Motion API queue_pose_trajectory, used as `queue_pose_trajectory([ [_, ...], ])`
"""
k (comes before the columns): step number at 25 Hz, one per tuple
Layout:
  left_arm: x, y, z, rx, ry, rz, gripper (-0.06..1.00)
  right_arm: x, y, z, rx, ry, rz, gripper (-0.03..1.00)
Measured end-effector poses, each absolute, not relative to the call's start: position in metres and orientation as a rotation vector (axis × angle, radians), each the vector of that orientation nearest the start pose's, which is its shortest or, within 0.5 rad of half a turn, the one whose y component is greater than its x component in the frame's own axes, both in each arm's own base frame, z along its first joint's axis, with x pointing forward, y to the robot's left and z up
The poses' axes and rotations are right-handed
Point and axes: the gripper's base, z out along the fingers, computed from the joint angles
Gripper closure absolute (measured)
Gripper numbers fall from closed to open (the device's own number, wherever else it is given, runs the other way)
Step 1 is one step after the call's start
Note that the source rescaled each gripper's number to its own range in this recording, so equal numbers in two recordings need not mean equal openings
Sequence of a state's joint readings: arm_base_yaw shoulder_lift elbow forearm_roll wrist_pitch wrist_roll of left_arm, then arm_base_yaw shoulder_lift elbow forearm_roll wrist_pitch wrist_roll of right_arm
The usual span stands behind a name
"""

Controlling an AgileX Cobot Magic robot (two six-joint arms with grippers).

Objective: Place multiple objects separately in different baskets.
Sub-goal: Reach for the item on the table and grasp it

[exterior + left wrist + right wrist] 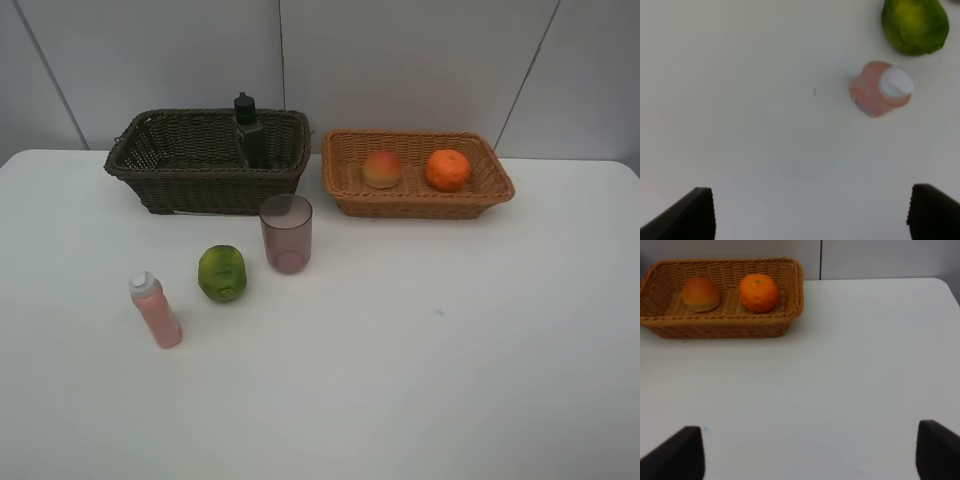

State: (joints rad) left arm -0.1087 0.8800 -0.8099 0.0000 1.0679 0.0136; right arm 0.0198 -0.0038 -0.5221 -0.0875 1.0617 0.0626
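Objects numbered eight across the exterior high view. At 11 o'clock on the white bench (450, 380) stood the deep dark brown woven wicker basket (130, 150). The dark green pump bottle (249, 130) stood upright inside it, toward its 3 o'clock end. At 1 o'clock stood the shallower light orange-tan wicker basket (420, 208). It held the red-yellow peach-like fruit (382, 169) and, at that fruit's 3 o'clock and apart from it, the round orange (448, 169).

The translucent mauve cup (286, 232) stood upright on the bench, near the dark basket's front wall. The green round fruit (222, 273) lay near the cup, at its 8 o'clock. The pink white-capped bottle (156, 312) stood at the green fruit's 8 o'clock.

The left pincer (812, 212) was released, fingers spread wide with nothing between them, above bare bench near the pink bottle. The right pincer (810, 455) was likewise released and empty, above bare bench well apart from the light basket.
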Motion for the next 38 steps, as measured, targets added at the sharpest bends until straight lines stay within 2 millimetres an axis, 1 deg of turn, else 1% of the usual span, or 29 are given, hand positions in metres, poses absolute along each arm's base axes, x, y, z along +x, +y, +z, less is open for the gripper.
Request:
queue_pose_trajectory([
  [3, 0.158, -0.017, 0.304, 0.147, 2.697, -0.033, -0.05, -0.008, -0.007, 0.284, 0.049, 2.016, -0.052, 0.12],
  [6, 0.167, -0.022, 0.299, 0.181, 2.730, -0.010, -0.05, -0.008, -0.007, 0.284, 0.049, 2.016, -0.052, 0.12],
  [10, 0.177, -0.032, 0.289, 0.238, 2.768, 0.065, -0.05, -0.008, -0.007, 0.284, 0.049, 2.016, -0.052, 0.12],
  [12, 0.183, -0.036, 0.285, 0.236, 2.796, 0.110, -0.05, -0.008, -0.007, 0.284, 0.049, 2.016, -0.052, 0.12],
  [15, 0.195, -0.044, 0.286, 0.236, 2.803, 0.130, -0.05, -0.008, -0.007, 0.284, 0.049, 2.016, -0.052, 0.12],
  [18, 0.208, -0.054, 0.294, 0.230, 2.794, 0.090, -0.05, -0.008, -0.007, 0.284, 0.049, 2.016, -0.052, 0.12],
  [21, 0.218, -0.063, 0.293, 0.232, 2.815, 0.049, -0.05, -0.008, -0.007, 0.284, 0.049, 2.016, -0.052, 0.12],
  [26, 0.229, -0.074, 0.274, 0.238, 2.890, 0.076, -0.05, -0.008, -0.007, 0.284, 0.049, 2.016, -0.052, 0.12],
  [31, 0.244, -0.085, 0.260, 0.140, 2.874, 0.034, -0.05, -0.008, -0.007, 0.284, 0.049, 2.016, -0.052, 0.12],
  [34, 0.251, -0.097, 0.244, 0.170, 2.906, 0.041, -0.05, -0.008, -0.007, 0.284, 0.049, 2.016, -0.052, 0.12],
  [38, 0.254, -0.117, 0.226, 0.253, 2.931, 0.048, -0.05, -0.008, -0.007, 0.284, 0.049, 2.016, -0.052, 0.12],
])
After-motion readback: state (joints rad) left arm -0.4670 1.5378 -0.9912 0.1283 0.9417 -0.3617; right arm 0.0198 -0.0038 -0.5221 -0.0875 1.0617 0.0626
